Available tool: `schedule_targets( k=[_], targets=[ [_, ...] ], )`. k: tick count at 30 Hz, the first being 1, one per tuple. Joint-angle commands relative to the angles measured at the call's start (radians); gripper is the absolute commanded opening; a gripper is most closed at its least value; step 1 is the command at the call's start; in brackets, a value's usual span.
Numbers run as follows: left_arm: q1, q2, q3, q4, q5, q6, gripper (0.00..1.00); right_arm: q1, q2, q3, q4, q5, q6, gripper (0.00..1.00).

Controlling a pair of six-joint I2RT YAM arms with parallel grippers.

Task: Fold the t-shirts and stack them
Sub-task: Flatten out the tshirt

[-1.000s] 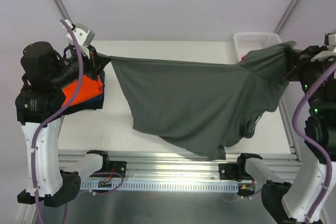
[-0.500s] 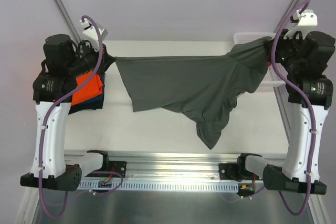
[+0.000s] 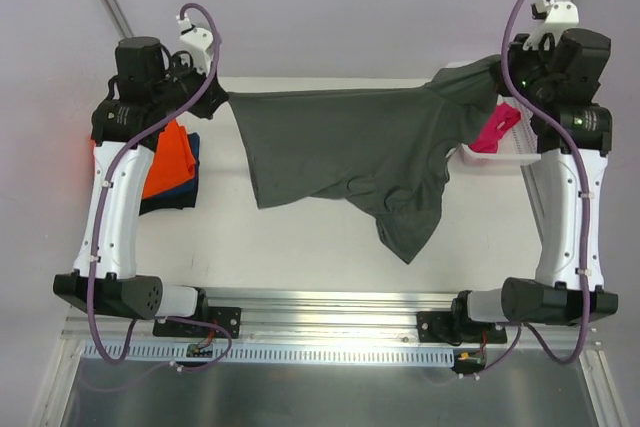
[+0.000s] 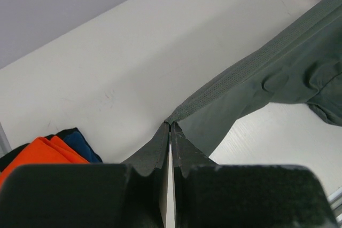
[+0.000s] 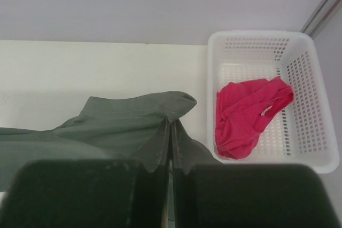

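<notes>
The dark grey t-shirt hangs stretched in the air between both arms, its lower part drooping to a point over the table. My left gripper is shut on its left hem corner. My right gripper is shut on its right edge. An orange t-shirt lies folded on a navy one at the table's left edge; both show in the left wrist view. A magenta-pink t-shirt lies crumpled in the white basket.
The white lattice basket stands at the table's back right corner under my right arm. The white table ends at a metal rail in front. A grey wall stands behind.
Both arms have come down and moved toward the back, carrying the grey shirt with them. The shirt's hanging part has moved back and narrowed. The pink shirt in the basket is now uncovered.
</notes>
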Motion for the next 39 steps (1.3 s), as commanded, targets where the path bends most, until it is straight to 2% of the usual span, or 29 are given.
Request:
schedule_targets(
  k=[1, 4, 8, 13, 17, 20, 25, 30, 33, 39],
  targets=[
    [0.011, -0.109, 0.078, 0.05, 0.034, 0.004, 0.0, 0.008, -0.156, 0.064, 0.023, -0.001, -0.015, 0.01],
    [0.011, -0.181, 0.046, 0.05, 0.057, -0.013, 0.0, 0.008, -0.289, 0.041, -0.057, -0.005, -0.029, 0.01],
    [0.011, -0.365, -0.044, 0.043, 0.106, -0.042, 0.0, 0.008, -0.456, 0.019, -0.195, -0.031, -0.049, 0.01],
    [0.011, -0.507, -0.062, 0.009, 0.127, -0.084, 0.0, 0.008, -0.568, 0.126, -0.324, 0.022, -0.104, 0.01],
    [0.011, -0.516, -0.002, -0.013, 0.12, -0.055, 0.0, 0.008, -0.619, 0.156, -0.347, 0.088, -0.144, 0.01],
    [0.011, -0.473, 0.061, -0.014, 0.105, -0.027, 0.0, 0.01, -0.61, 0.15, -0.301, 0.151, -0.155, 0.0],
    [0.011, -0.348, 0.103, -0.014, 0.082, 0.019, 0.0, 0.014, -0.504, 0.163, -0.214, 0.137, -0.173, 0.0],
    [0.011, -0.226, 0.047, -0.007, 0.059, 0.048, 0.0, 0.013, -0.406, 0.062, -0.04, 0.111, -0.192, 0.01],
    [0.011, -0.131, 0.003, 0.019, 0.071, 0.071, 0.0, 0.005, -0.29, 0.022, 0.041, 0.068, -0.199, 0.01],
    [0.011, 0.083, -0.049, 0.107, 0.055, 0.087, 0.0, 0.005, 0.042, 0.08, 0.09, -0.045, -0.192, 0.01]
  ],
)
